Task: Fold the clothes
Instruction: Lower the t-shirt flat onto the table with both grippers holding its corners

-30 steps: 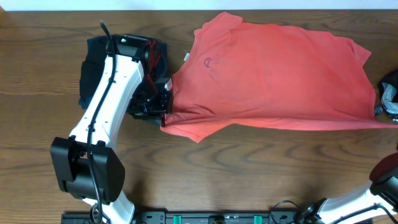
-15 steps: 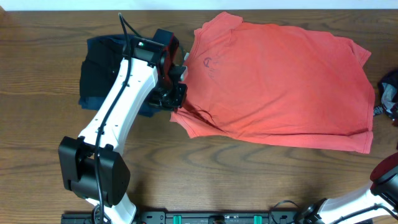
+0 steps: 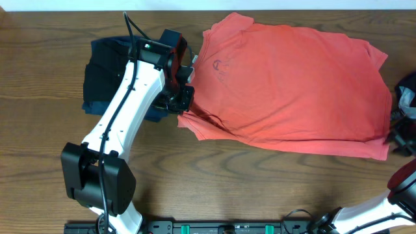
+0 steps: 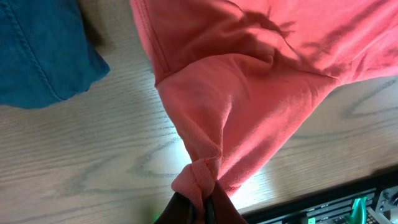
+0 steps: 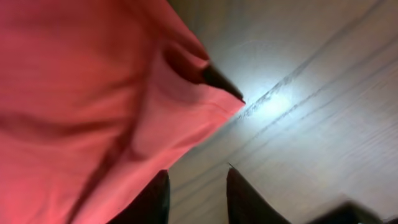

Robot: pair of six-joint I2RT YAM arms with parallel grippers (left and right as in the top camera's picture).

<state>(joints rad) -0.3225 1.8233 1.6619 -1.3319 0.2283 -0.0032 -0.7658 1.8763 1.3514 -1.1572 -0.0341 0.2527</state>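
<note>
Coral-red fabric is pinched tight in the left gripper (image 4: 202,200): its jaws are closed on a bunched bit of the T-shirt (image 3: 292,84), at the sleeve near the collar end. The right gripper (image 5: 196,193) has its jaws parted with nothing between them. The shirt's hem corner lies just ahead of its fingertips on the wooden table (image 3: 260,188). Outward from there, the shirt is spread nearly flat across the table in what looks like a single layer, with no white lettering facing up. A folded navy-blue garment (image 4: 43,56) sits just beside the pinched sleeve. By my reading the task is at an early stage: the shirt is laid out, no fold is made yet, and the sleeves and body are left to fold.
</note>
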